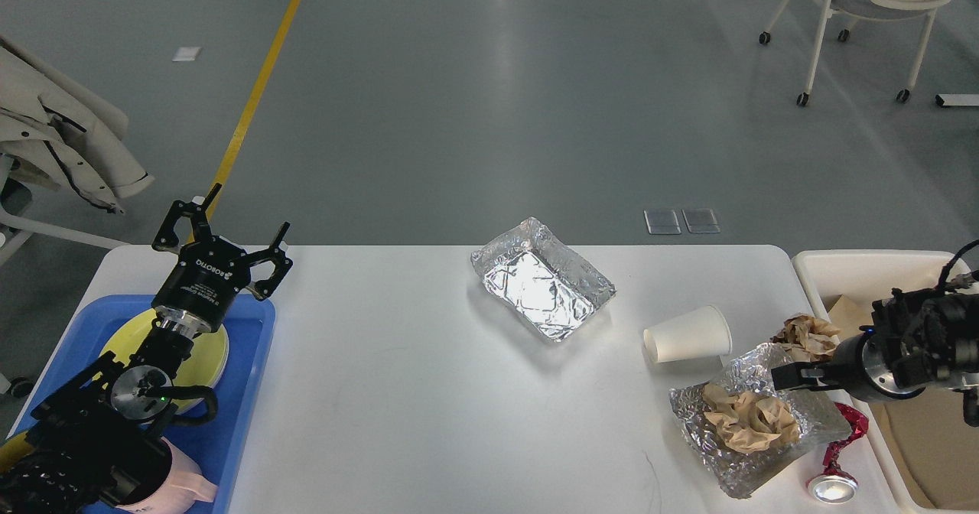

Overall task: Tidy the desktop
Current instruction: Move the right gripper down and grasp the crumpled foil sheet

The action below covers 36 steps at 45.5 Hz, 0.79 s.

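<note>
The white desktop [398,392] carries an empty foil tray [543,281] at the middle back and a white paper cup [688,334] lying on its side. A second foil tray [734,460] at the front right holds crumpled brown paper [749,418]. Another brown paper wad [807,336] lies at its far right corner. A crushed red can [837,460] lies beside it. My right gripper [791,376] reaches in from the right at this tray's right rim; its fingers look like one dark bar. My left gripper [248,209] is open and empty above the far edge of the blue tray.
A blue tray [252,392] at the left holds a yellow plate [218,353] and a pink cup-like thing [187,476]. A cream bin [864,265] with brown paper inside stands off the table's right end. A wheeled chair [864,9] stands far back right.
</note>
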Each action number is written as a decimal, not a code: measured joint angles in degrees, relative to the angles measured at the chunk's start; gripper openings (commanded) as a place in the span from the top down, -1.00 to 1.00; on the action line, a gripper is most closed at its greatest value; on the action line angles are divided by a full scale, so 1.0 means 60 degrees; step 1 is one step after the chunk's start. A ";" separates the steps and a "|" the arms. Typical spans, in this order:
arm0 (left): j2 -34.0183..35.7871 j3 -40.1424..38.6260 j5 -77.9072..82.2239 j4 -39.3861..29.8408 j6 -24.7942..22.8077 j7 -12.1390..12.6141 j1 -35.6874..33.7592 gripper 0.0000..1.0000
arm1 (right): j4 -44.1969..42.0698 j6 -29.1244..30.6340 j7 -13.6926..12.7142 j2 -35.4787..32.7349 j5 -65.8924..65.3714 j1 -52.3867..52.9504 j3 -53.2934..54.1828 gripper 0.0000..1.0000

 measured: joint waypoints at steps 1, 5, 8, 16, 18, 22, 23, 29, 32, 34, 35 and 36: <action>0.0000 0.0000 0.0000 0.0000 0.0000 0.0000 0.0000 -1.00 | -0.0079 -0.0011 0.0000 0.0004 0.0013 -0.0084 0.0041 -0.92; 0.0000 0.0000 0.0000 0.0000 0.0000 0.0000 0.0000 -1.00 | -0.0534 -0.0155 -0.0003 0.0015 0.0047 -0.0503 0.0265 -0.82; 0.0000 0.0000 0.0000 0.0000 0.0000 0.0000 0.0000 -1.00 | -0.0915 -0.0319 -0.0001 0.0019 0.0055 -0.0875 0.0443 -0.71; 0.0008 0.0000 0.0000 0.0000 0.0001 0.0000 0.0000 -1.00 | -0.2180 -0.0503 0.0030 0.0032 0.0042 -0.1830 0.0612 0.01; 0.0012 0.0000 0.0000 0.0000 0.0003 0.0000 0.0000 -1.00 | -0.2510 -0.0551 0.0057 0.0058 0.0044 -0.2082 0.0630 0.08; 0.0012 0.0000 0.0000 0.0000 0.0008 0.0000 0.0000 -1.00 | -0.2815 -0.0587 0.0107 0.0145 0.0049 -0.2375 0.0645 0.78; 0.0010 0.0000 0.0000 0.0000 0.0008 0.0000 0.0000 -1.00 | -0.2829 -0.0586 0.0115 0.0157 0.0052 -0.2402 0.0646 0.98; 0.0002 0.0000 0.0000 0.0000 0.0008 0.0000 0.0000 -1.00 | -0.2795 -0.0504 0.0166 0.0171 0.0024 -0.2453 0.0647 1.00; 0.0001 0.0000 0.0000 0.0000 0.0008 0.0000 0.0000 -1.00 | -0.2759 -0.0507 0.0184 0.0171 0.0013 -0.2458 0.0656 1.00; 0.0001 0.0000 0.0000 0.0000 0.0008 0.0000 0.0000 -1.00 | -0.2740 -0.0531 0.0185 0.0175 0.0014 -0.2458 0.0671 1.00; 0.0001 0.0000 0.0000 0.0000 0.0008 0.0000 0.0000 -1.00 | -0.2730 -0.0547 0.0186 0.0179 0.0015 -0.2454 0.0687 1.00; 0.0001 0.0000 0.0000 0.0000 0.0008 0.0000 0.0000 -1.00 | -0.2721 -0.0558 0.0186 0.0182 0.0018 -0.2445 0.0705 1.00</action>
